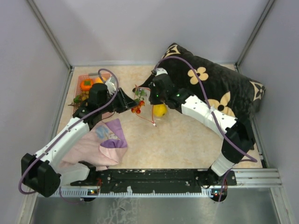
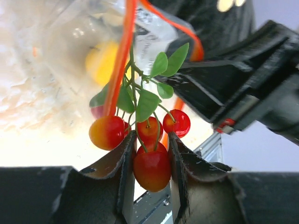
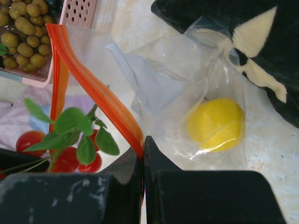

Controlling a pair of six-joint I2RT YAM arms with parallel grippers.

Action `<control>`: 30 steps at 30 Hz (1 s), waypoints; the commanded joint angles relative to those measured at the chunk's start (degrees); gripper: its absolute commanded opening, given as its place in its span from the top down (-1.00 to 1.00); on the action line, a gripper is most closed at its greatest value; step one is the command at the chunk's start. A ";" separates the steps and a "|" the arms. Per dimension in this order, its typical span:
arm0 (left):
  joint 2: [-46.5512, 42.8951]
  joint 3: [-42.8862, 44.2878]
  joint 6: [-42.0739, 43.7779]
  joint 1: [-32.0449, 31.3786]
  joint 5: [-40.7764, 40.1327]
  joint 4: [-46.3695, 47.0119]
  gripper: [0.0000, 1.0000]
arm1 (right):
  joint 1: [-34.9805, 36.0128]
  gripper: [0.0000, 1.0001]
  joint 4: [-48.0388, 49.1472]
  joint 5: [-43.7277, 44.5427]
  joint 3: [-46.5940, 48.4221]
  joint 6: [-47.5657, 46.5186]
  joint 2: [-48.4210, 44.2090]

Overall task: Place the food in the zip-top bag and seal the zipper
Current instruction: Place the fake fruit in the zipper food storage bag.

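The left gripper (image 2: 150, 136) is clamped on one red-orange fruit at the bottom of a cherry bunch (image 2: 148, 140), its two fingers pressing either side of it while the other cherries and the green leaves stick out beyond the tips. The right gripper (image 3: 143, 141) has its fingers pressed together on the zipper (image 3: 100, 95), the orange-red strip pinched between them, and so holds up that edge of the zip-top bag (image 3: 163, 84). The two strips stand apart in a narrow V, so the mouth gapes. The bunch hangs right at this mouth, with one strip crossing in front of its leaves in the left wrist view; whether any cherry is past the rim cannot be told. Inside the clear bag lies a yellow fruit (image 3: 216, 123), low against the table (image 1: 187, 140) near its middle. Both grippers meet there, tips close together. At the far left corner sits the pink basket (image 1: 83, 78) with the persimmon (image 1: 86, 85) and an olive grape bunch (image 3: 23, 23) in it. A pink-purple cloth (image 1: 100, 144) lies toward the near left edge, under the left arm. A black cushion (image 1: 219, 81) with pale flowers fills the far right corner, just beside the bag.
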 commanded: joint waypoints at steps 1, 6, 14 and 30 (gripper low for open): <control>1.31 1.04 1.59 -0.39 -6.12 -4.81 0.82 | 0.35 1.00 3.89 -1.13 0.51 0.92 -3.69; 2.80 4.46 3.93 -0.88 -10.14 -9.43 0.80 | 0.44 1.00 4.82 -2.84 -0.69 1.76 -4.23; 3.97 11.67 6.14 -5.66 -14.30 -13.47 0.75 | 1.23 1.00 5.21 -3.79 -1.07 2.18 -3.92; 11.23 16.84 11.29 -12.28 -24.96 -19.72 0.63 | 2.44 1.00 5.50 -4.85 -0.22 2.62 -4.33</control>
